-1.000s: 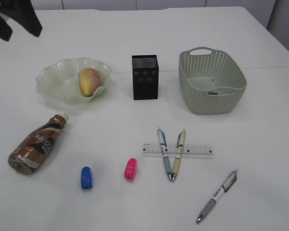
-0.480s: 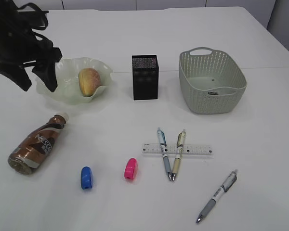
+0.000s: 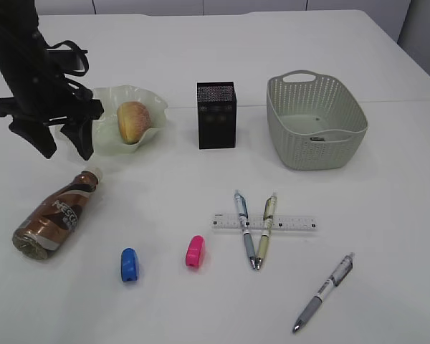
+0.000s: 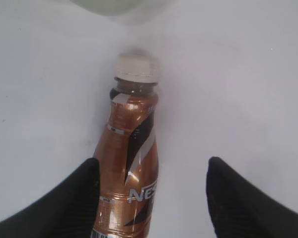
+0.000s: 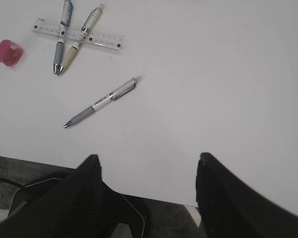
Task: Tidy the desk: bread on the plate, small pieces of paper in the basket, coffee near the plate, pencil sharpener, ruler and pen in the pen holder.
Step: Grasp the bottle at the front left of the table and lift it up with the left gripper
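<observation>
The coffee [image 3: 54, 215] lies on its side at the front left of the desk [image 3: 201, 179], cap toward the plate [image 3: 122, 92]. The bread [image 3: 131, 120] sits in the plate. My left gripper [image 3: 66, 147] hangs open between plate and bottle. In the left wrist view the left gripper [image 4: 153, 161] is open above the coffee [image 4: 131, 163], not touching it. The ruler [image 3: 265, 222] lies under two crossed pens [image 3: 245, 229]; a third pen [image 3: 324, 292] lies front right. Blue [image 3: 129, 264] and pink [image 3: 194, 251] pencil sharpeners lie in front. My right gripper [image 5: 148, 158] is open and empty. No paper pieces show.
The black pen holder [image 3: 216, 115] stands at mid back, the basket [image 3: 315, 122] to its right with a small dark bit inside. In the right wrist view, the desk's near edge lies beneath the fingers, with the third pen [image 5: 102, 101] and ruler [image 5: 79, 33] farther off.
The left arm has swung down from the top left corner, past the plate's left rim, toward the coffee's cap. Everything on the desk has stayed put.
</observation>
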Robot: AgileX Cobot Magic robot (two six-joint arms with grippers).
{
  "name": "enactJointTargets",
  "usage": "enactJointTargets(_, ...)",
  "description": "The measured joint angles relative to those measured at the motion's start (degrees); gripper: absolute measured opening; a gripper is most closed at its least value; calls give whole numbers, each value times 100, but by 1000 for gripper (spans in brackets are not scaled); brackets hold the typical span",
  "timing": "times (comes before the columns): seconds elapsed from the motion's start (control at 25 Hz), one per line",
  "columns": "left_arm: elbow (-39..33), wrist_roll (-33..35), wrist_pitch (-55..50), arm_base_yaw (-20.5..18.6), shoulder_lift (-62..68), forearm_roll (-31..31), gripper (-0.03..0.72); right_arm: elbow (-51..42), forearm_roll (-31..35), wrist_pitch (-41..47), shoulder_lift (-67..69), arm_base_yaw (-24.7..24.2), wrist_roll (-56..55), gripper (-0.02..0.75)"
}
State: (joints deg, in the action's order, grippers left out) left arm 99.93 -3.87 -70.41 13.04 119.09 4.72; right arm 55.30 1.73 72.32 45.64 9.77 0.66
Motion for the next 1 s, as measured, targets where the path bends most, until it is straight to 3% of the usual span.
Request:
enactJointTargets(0.4, -624, 0, 41, 10, 20, -291, 487, 0, 0, 0, 0, 0, -11, 469)
enactJointTargets(1.0, -665, 0, 68, 62, 472, -364, 529, 0, 43, 0, 0, 0, -11, 468)
